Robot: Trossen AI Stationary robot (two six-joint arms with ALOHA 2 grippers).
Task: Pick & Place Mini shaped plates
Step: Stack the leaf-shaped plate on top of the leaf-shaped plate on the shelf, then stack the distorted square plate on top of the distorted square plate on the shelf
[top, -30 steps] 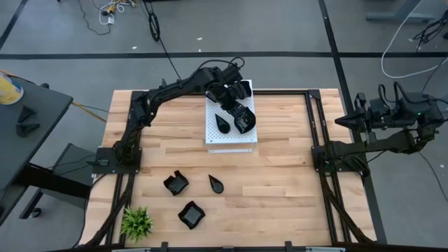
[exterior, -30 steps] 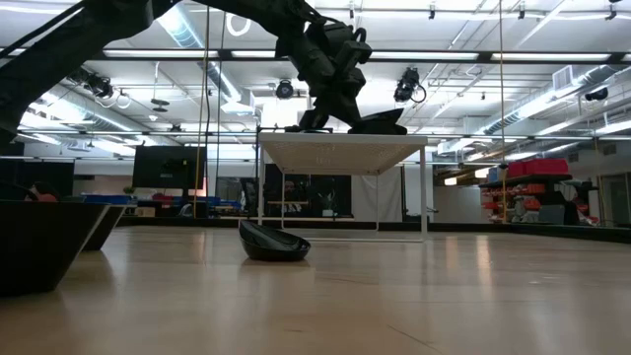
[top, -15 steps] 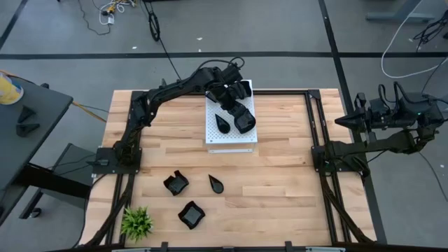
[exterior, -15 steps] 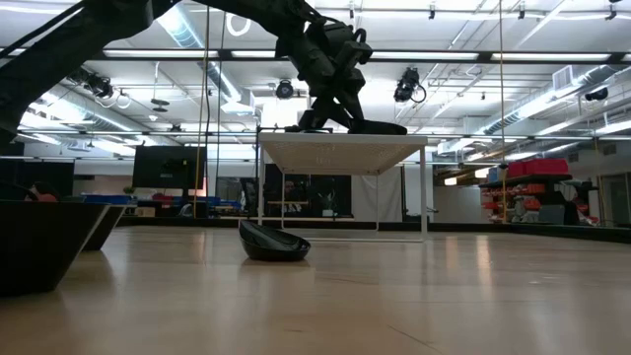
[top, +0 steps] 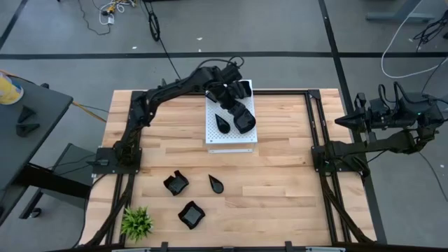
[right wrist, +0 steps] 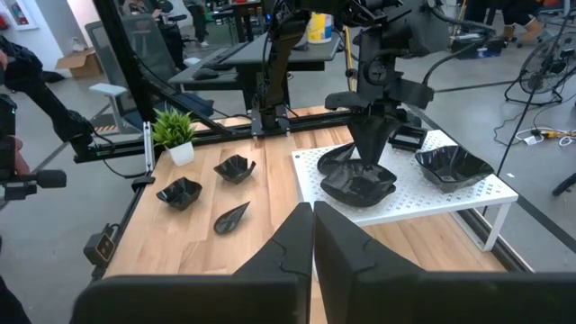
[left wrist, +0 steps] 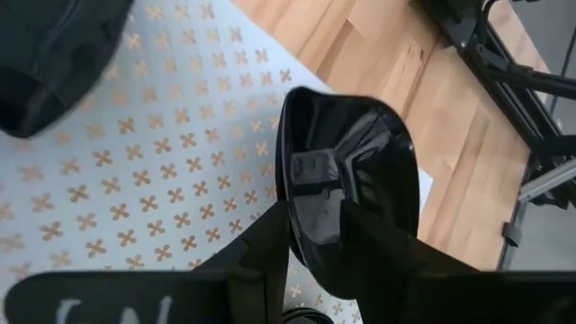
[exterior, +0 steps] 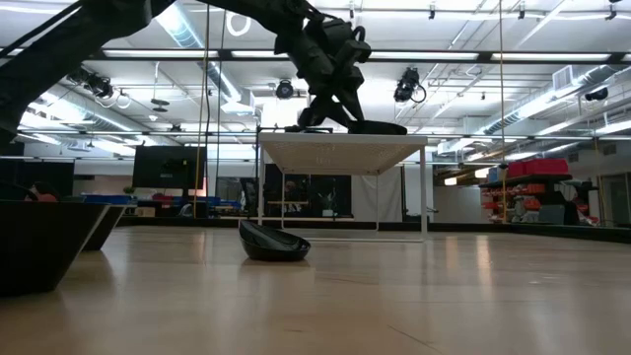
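With the left hand [top: 236,112] open around the rim of a rounded black plate [left wrist: 346,193] resting on the white perforated board [top: 231,140], placing looks nearly done; next, lift away. Right hand [right wrist: 310,236] waits shut, empty.

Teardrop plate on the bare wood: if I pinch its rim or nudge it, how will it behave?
The teardrop plate looks glossy, so probably slippery in a pinch. It seems a rigid, thin shell: likely light, perhaps chippable. Its curved form and pointed end suggest a push may rock or spin it. Left gripper is at the board.
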